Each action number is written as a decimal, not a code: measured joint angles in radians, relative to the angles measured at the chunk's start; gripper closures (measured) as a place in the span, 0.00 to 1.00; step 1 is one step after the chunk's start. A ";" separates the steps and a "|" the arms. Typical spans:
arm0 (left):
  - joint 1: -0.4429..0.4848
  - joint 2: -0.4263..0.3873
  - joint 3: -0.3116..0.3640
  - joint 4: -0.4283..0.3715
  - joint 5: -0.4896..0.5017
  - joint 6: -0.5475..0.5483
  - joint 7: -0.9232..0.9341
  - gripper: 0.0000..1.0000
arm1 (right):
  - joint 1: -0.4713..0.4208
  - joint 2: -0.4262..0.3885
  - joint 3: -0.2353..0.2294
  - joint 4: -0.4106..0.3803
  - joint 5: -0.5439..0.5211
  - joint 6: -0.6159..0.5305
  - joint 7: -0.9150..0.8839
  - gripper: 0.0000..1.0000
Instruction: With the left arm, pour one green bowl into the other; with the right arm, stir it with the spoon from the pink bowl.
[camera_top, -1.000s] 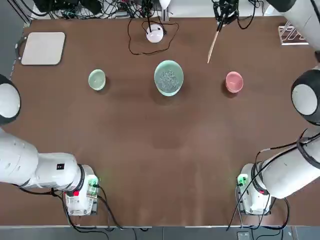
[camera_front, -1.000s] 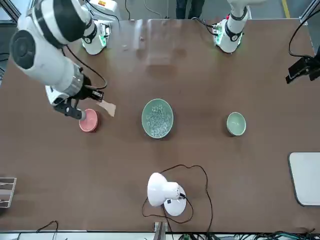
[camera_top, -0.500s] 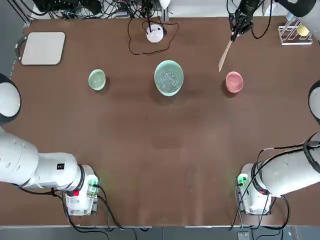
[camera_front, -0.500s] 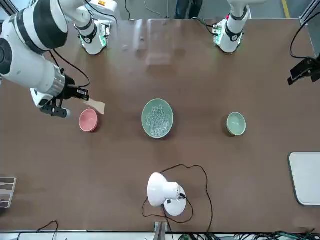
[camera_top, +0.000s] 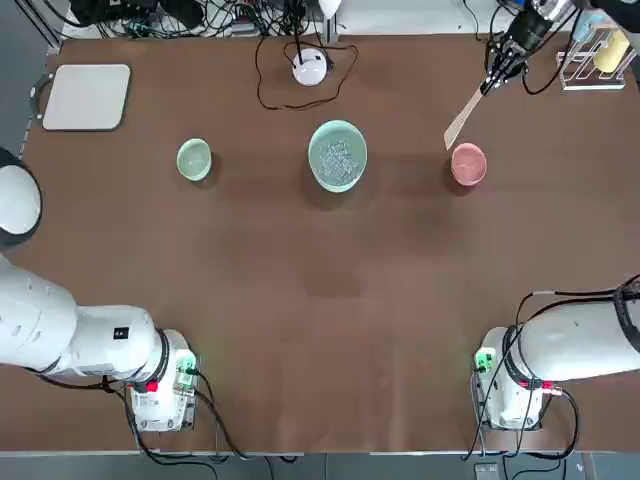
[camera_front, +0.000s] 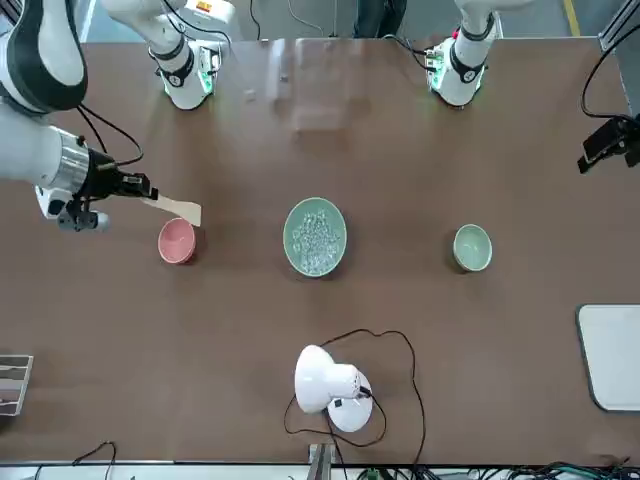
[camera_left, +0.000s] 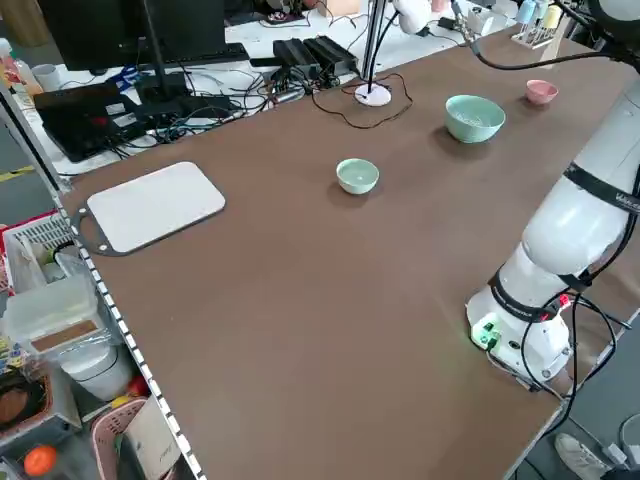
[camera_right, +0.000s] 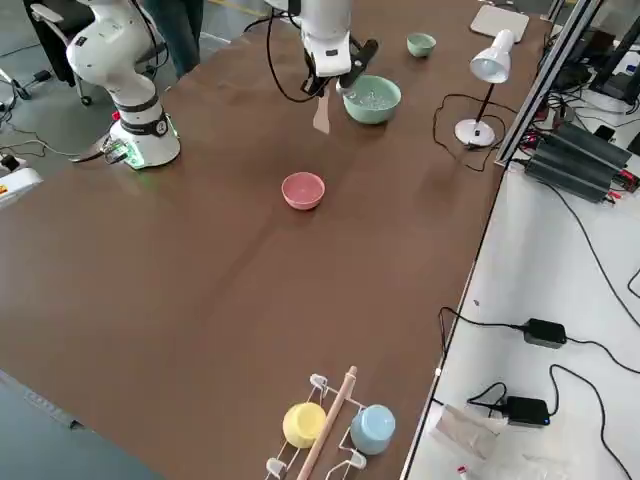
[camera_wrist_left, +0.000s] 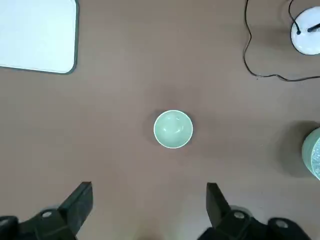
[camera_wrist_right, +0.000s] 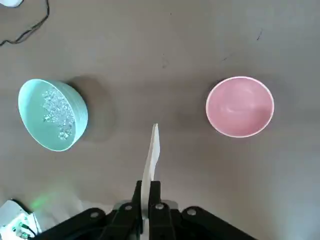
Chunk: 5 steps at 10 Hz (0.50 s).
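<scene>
My right gripper (camera_top: 497, 72) is shut on the handle of the pale wooden spoon (camera_top: 462, 118), which hangs slanted in the air near the far rim of the pink bowl (camera_top: 468, 164). In the right wrist view the spoon (camera_wrist_right: 151, 155) points between the pink bowl (camera_wrist_right: 240, 106) and the large teal-green bowl (camera_wrist_right: 52, 114), which holds pale granules. The small mint-green bowl (camera_top: 194, 159) stands alone on the left, with nothing in it. My left gripper (camera_wrist_left: 148, 200) hovers high over that bowl (camera_wrist_left: 173, 129), open and holding nothing.
A white board (camera_top: 87, 96) lies at the far left corner. A white desk lamp (camera_top: 310, 66) with a looping black cable stands behind the large bowl (camera_top: 337, 155). A rack with a yellow and a blue cup (camera_right: 330, 425) sits at the far right edge.
My right gripper has carried the spoon to the robot's right, away from the large bowl and toward the pink bowl. The left arm and the bowls have not moved.
</scene>
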 joint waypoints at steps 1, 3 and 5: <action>0.000 0.000 0.000 0.000 0.000 0.000 0.000 0.00 | -0.032 -0.012 0.000 -0.039 0.032 0.015 -0.048 0.94; 0.001 -0.001 0.002 0.001 0.000 0.001 0.000 0.00 | -0.110 -0.023 -0.001 -0.088 0.089 0.018 -0.150 0.94; 0.004 -0.001 0.009 0.001 0.001 0.013 0.002 0.00 | -0.193 -0.024 -0.002 -0.126 0.114 0.019 -0.248 0.94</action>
